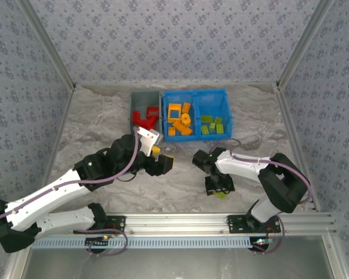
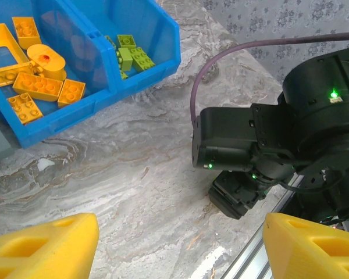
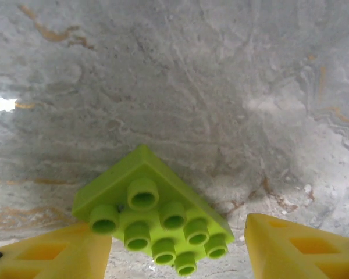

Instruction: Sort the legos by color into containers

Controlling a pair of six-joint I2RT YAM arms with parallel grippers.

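While the right gripper (image 3: 177, 258) hung low over the marble table (image 3: 180, 75), its 2 yellow fingers (image 3: 305, 247) stood spread. 1 lime green brick (image 3: 157, 218) lay on the surface between them, studs up (a strip of bare table showed on the right finger's side). Beside it, the left gripper (image 2: 180, 247) was spread wide too, nothing between its fingers, and it faced the right arm (image 2: 262, 151) across bare table. Farther back, near the rear edge, the gray bin (image 1: 145, 99) held red bricks (image 1: 144, 118). Just beside it sat the blue bin (image 1: 195, 110), with orange bricks (image 1: 179, 122) in its left compartment and green bricks (image 1: 212, 126) in its right.
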